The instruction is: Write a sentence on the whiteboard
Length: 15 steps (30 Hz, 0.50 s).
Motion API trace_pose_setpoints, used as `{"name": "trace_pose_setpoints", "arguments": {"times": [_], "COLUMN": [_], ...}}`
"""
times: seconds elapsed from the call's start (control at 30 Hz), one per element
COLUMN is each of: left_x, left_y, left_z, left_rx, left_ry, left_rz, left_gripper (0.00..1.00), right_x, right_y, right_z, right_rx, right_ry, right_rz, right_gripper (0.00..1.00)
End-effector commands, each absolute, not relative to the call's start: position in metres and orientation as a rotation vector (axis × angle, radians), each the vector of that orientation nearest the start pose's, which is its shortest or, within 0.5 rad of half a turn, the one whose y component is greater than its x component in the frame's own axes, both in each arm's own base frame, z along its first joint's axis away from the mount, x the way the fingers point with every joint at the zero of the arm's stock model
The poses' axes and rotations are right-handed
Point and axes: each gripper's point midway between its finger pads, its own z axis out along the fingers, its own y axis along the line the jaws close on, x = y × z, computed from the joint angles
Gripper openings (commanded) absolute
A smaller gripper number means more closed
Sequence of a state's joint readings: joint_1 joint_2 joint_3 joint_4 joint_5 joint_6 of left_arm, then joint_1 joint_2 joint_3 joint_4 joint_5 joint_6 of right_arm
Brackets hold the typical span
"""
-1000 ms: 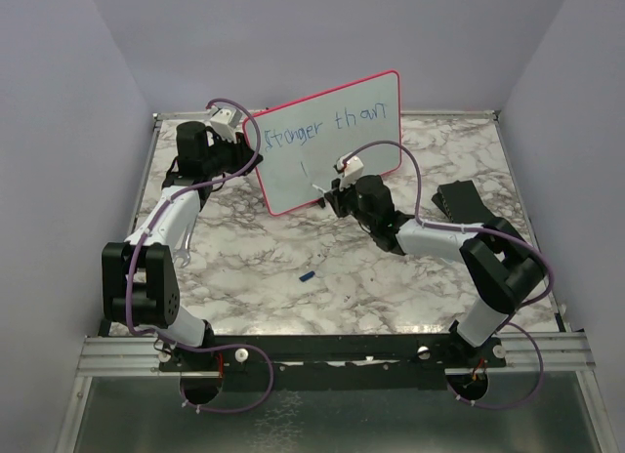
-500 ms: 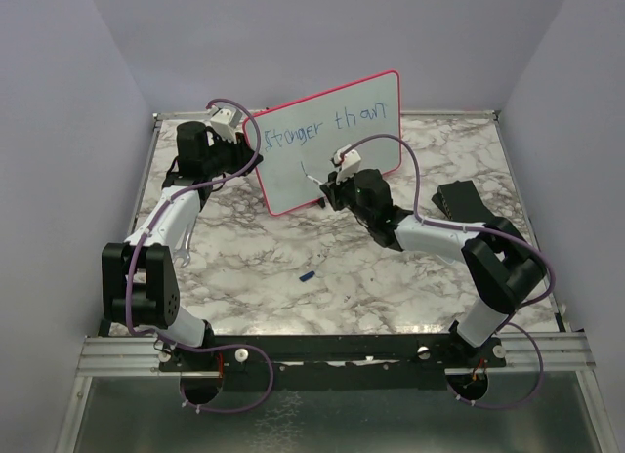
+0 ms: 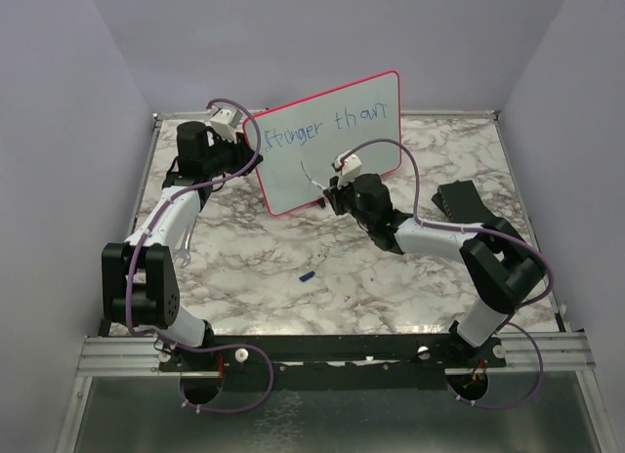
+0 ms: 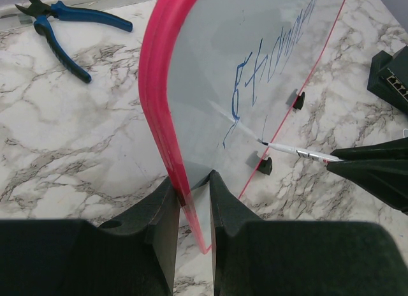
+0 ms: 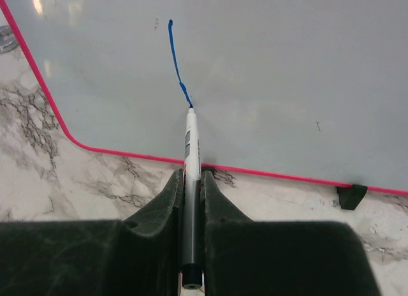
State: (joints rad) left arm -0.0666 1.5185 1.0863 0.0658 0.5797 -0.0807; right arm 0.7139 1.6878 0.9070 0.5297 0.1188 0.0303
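Lavender walls (image 3: 78,82) close around a marbled worktop (image 3: 293,248), and we read it from the left side across. Behind the board, blue-handled pliers (image 4: 89,16) lie flat on the marble. Far left is the left pincer (image 4: 191,179), its two dark fingers pressed onto the pink-red left rim of the whiteboard (image 3: 376,145), which stands upright on the back half of the worktop, angled across it on small black feet (image 5: 352,194). Along its upper part we see the sentence (image 3: 293,134) in thin blue script, "Stronger than". Under that row is one short slanting blue stroke (image 5: 175,60). A small blue piece (image 3: 307,275) lies on the marble in front of the board, apart from everything else. The tip of a white marker (image 5: 190,155) touches the lower end of the stroke. The right pincer (image 5: 190,176) pinches the marker's barrel between its fingers, close to the board's bottom rim. Farthest right, a black box (image 3: 459,199) sits on the worktop, apart from the board.
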Motion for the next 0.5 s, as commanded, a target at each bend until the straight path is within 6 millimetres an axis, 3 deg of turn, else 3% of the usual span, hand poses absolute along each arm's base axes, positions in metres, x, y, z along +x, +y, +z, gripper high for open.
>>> {"name": "trace_pose_setpoints", "arguments": {"times": [0.0, 0.2, 0.47], "left_x": [0.430, 0.429, 0.429], "left_y": [-0.127, -0.127, -0.127], "left_z": [0.204, 0.205, 0.205], "left_rx": [0.395, 0.395, 0.396], "left_ry": [1.920, 1.920, 1.920], "left_rz": [-0.623, -0.623, -0.624], "left_gripper": [0.05, 0.05, 0.05], "right_x": [0.386, 0.386, 0.375], "right_y": [0.302, 0.306, 0.317], "right_z": [0.132, 0.136, 0.168], "right_rx": [-0.507, -0.522, -0.555], "right_ry": [1.790, 1.776, 1.693], "right_rz": [0.379, 0.392, 0.471], "right_gripper": [0.01, 0.01, 0.01]}}
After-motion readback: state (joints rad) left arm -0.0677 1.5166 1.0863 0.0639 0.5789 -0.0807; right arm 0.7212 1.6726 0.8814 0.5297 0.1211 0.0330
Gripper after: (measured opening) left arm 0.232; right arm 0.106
